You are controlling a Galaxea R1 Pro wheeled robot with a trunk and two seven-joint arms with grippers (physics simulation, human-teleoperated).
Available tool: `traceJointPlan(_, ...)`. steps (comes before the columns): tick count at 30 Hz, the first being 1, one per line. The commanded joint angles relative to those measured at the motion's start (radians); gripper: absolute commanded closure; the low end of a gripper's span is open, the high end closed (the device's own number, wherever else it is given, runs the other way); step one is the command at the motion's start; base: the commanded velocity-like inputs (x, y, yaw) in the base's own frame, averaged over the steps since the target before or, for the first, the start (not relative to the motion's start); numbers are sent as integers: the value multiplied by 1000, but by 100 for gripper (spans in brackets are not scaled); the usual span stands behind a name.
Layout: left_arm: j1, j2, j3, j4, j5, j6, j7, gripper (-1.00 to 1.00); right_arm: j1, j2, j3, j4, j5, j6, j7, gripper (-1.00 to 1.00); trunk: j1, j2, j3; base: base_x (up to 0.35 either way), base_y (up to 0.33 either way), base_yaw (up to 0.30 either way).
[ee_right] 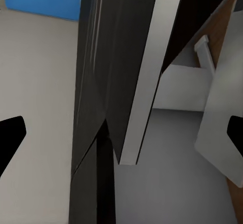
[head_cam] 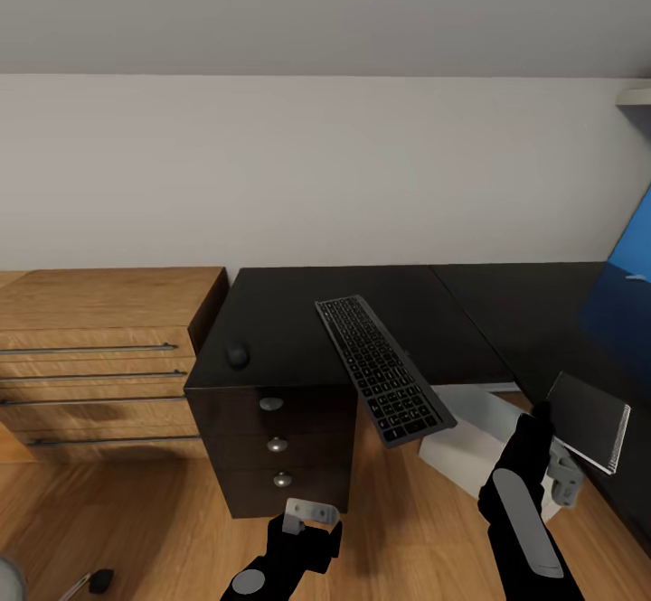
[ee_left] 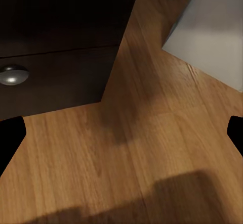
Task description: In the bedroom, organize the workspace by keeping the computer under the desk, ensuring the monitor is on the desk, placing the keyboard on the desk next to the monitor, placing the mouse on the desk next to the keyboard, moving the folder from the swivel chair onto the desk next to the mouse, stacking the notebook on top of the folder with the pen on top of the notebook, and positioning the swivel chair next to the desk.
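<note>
I stood facing the desk [head_cam: 398, 312], its black top running along the pale wall and turning toward me at my right. The keyboard [head_cam: 383, 369] lay slanted on it, its near end jutting past the front edge, and the mouse [head_cam: 238, 354] sat well apart from it near the desk's left edge, above the dark drawer block [head_cam: 276, 456] with its round knobs. Beside that block stood the light wooden drawer unit [head_cam: 99, 366]. My left gripper [ee_left: 121, 133] hung low over the wood floor [ee_left: 131, 153] by the drawer block, its fingers spread wide with nothing between them. My right gripper [ee_right: 121, 133] was likewise splayed and empty, pointed at a dark slab and a pale panel. A thin dark notebook [head_cam: 589, 420] (with a pale edge) lay on the desk's right wing, just beside my right arm.
</note>
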Motion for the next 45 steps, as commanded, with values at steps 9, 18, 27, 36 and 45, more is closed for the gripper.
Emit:
traceJointPlan(9, -1, 0, -2, -1, 11, 3, 9, -100, -1, -17, -14, -1, -2, 1, -5, -100, 0, 0, -1, 2, 0, 0)
traceJointPlan(18, -1, 0, -2, 0, 12, 3, 9, -100, -1, -21, -16, -6, -8, 0, -5, -100, 0, 0, -1, 0, 0, 0)
traceJointPlan(27, -1, 0, -2, 0, 12, 3, 9, -100, -1, -22, -19, -14, -8, 0, -5, -100, 0, 0, -1, 0, 0, 0)
traceJointPlan(36, -1, 0, -2, 0, 12, 3, 9, -100, -1, -21, -19, -19, -8, 0, -6, -100, 0, 0, -1, 0, 0, 0)
traceJointPlan(45, -1, 0, -2, 0, 12, 3, 9, -100, -1, -21, -21, -23, -8, -1, -7, 100, 0, 0, -1, 0, 0, 0)
